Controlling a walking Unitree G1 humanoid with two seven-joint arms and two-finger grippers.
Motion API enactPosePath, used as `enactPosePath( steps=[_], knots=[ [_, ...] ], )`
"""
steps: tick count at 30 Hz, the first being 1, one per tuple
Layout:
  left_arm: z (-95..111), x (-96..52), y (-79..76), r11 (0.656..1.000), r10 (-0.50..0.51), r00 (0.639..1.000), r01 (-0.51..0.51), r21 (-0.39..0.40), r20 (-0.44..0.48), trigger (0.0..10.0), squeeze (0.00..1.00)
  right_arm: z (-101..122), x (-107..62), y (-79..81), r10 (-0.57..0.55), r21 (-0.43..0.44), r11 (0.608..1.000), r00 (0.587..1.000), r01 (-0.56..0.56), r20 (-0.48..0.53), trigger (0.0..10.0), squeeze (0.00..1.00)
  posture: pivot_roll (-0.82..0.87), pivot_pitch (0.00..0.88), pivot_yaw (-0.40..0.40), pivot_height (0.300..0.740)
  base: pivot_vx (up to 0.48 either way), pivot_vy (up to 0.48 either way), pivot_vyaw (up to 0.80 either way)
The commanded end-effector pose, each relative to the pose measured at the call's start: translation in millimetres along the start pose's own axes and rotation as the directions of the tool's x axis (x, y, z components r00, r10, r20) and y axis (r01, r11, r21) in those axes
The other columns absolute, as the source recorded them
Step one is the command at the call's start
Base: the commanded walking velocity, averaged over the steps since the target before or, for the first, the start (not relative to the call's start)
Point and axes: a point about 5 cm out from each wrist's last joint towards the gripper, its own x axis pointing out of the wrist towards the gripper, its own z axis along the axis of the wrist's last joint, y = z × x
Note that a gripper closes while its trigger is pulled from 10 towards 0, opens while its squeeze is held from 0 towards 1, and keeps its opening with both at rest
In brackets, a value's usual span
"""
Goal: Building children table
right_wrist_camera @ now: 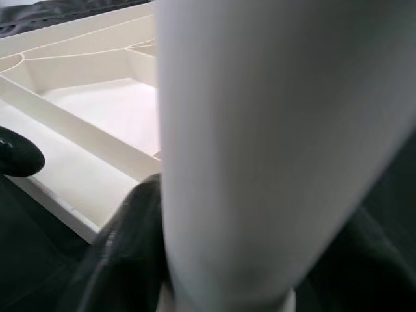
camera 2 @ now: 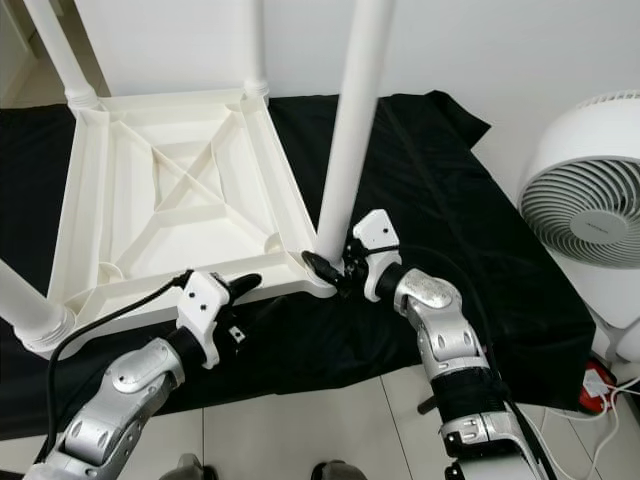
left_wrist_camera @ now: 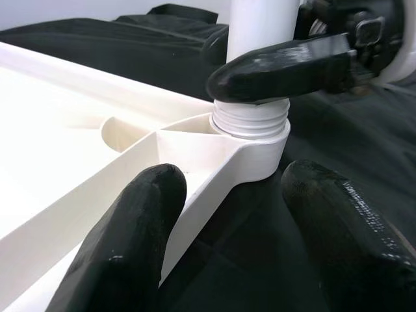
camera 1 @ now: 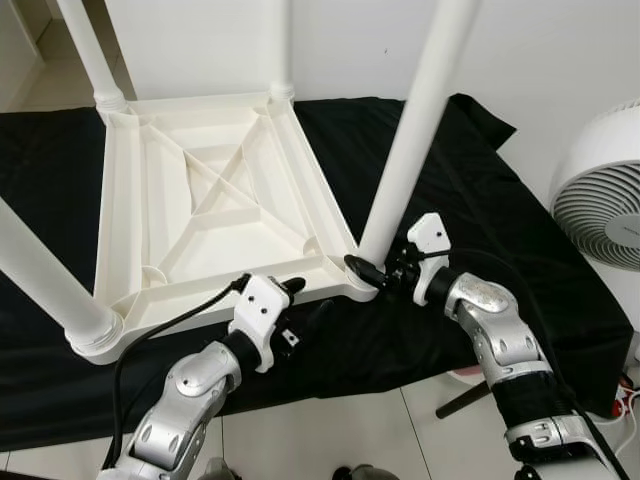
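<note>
Black cloth (camera 1: 480,180) covers the desk, white wall behind, white fan (camera 1: 605,195) off the desk's right edge. Upside-down white tabletop (camera 1: 215,200) lies on the cloth, ribbed underside up, spanning the left half of the desk to about mid. Legs stand up from its corners; far-left leg (camera 1: 90,50) and near-left leg (camera 1: 45,285) already seated.

Key relation: near-right leg (camera 1: 415,130) rises roughly vertical w/ slight tilt from the corner socket (left_wrist_camera: 253,140) at the tabletop's near-right corner. Long axis = up/down. Thread ring still shows above the socket in left wrist view, so prob. not fully screwed in.

Right gripper (camera 1: 385,272) is on it: fingers pinching the leg's base just above the socket, one finger (left_wrist_camera: 279,68) wrapped across the leg front. Approaches from the right side, clearly the nearer arm for the leg.

Left gripper (camera 1: 300,300) sits at the tabletop's near edge, just left of that same corner, fingers spread, one finger (left_wrist_camera: 127,240) against the rim, the other out over the cloth. Not clamped yet; looks set to brace the frame.

Judgement: next move = rotate leg about its own vertical axis w/ right gripper while left steadies the corner. Risk: cross-threading if the tilt stays.
</note>
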Motion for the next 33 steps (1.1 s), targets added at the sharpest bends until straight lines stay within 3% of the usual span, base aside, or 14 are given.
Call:
enactPosePath(
  steps=[1,9,10,11,12,15,18,20,21,26,30,33],
  knots=[
    [2.8,-0.8,-4.0,0.997,-0.073,0.997,0.073,0.002,0.005,10.0,0.0,-14.5,-5.2,-3.8,-0.02,0.027,0.999,0.998,0.022,-0.063,0.0,0.0,-0.04,0.069,-0.03,0.74,0.0,0.0,0.0],
    [4.6,-1.6,-6.0,0.998,-0.069,0.998,0.069,0.002,0.008,10.0,0.0,-19.7,0.0,1.9,0.035,0.067,0.997,0.997,-0.03,-0.063,0.0,0.0,-0.02,0.075,-0.033,0.74,0.0,0.0,0.0],
    [4.8,-1.8,-5.9,0.998,-0.068,0.998,0.068,0.002,0.008,10.0,0.0,-18.5,0.7,2.8,0.027,0.07,0.997,0.998,-0.023,-0.056,6.4,0.0,-0.02,0.075,-0.033,0.74,0.0,0.0,0.0],
    [5.1,-2.0,-5.9,0.998,-0.067,0.998,0.067,0.002,0.007,10.0,0.0,-18.2,1.4,2.5,0.027,0.069,0.997,0.998,-0.023,-0.049,6.4,0.0,-0.02,0.075,-0.033,0.74,0.0,0.0,0.0],
    [5.3,-2.1,-5.8,0.998,-0.066,0.998,0.066,0.001,0.007,10.0,0.0,-16.6,2.5,1.9,0.005,0.084,0.996,0.999,-0.001,-0.038,10.0,0.0,-0.02,0.075,-0.033,0.74,0.0,0.0,0.0],
    [5.5,-2.3,-5.8,0.998,-0.065,0.998,0.065,0.0,0.007,10.0,0.0,-15.2,5.3,-2.2,-0.073,0.104,0.992,0.997,0.076,-0.035,10.0,0.0,-0.02,0.08,-0.033,0.74,0.0,0.0,0.0],
    [5.5,-1.4,-6.1,0.998,-0.067,0.998,0.067,-0.004,0.008,10.0,0.0,-12.2,8.9,-2.8,-0.26,0.122,0.957,0.964,0.264,-0.047,10.0,0.0,-0.03,0.081,-0.033,0.74,0.0,0.0,0.0],
    [5.2,-0.7,-6.2,0.998,-0.067,0.998,0.067,-0.005,0.008,10.0,0.0,-12.4,9.1,-1.4,-0.295,0.126,0.946,0.954,0.3,-0.054,10.0,0.0,-0.03,0.081,-0.033,0.74,0.0,0.0,0.0],
    [3.9,1.1,-6.3,0.998,-0.07,0.998,0.07,-0.005,0.006,10.0,0.0,-15.0,8.4,3.7,-0.406,0.163,0.895,0.91,0.415,-0.087,10.0,0.0,-0.03,0.078,-0.029,0.74,0.0,0.0,0.0],
    [3.3,2.6,-6.7,0.997,-0.078,0.997,0.078,-0.008,0.006,10.0,0.0,-12.8,8.5,14.6,-0.481,0.168,0.857,0.873,0.487,-0.076,10.0,0.0,-0.04,0.071,-0.028,0.74,0.0,0.0,0.0],
    [4.2,7.2,-5.7,0.995,-0.096,0.995,0.096,0.004,0.009,10.0,0.0,-4.0,14.2,31.6,-0.643,0.246,0.728,0.762,0.64,-0.078,10.0,0.0,-0.04,0.058,-0.034,0.74,0.0,0.0,0.0],
    [5.3,8.0,-4.8,0.995,-0.098,0.995,0.097,0.007,0.012,10.0,0.0,-1.7,18.0,37.4,-0.65,0.26,0.719,0.756,0.645,-0.077,10.0,0.0,-0.04,0.058,-0.034,0.74,0.0,0.0,0.0]
  ],
)
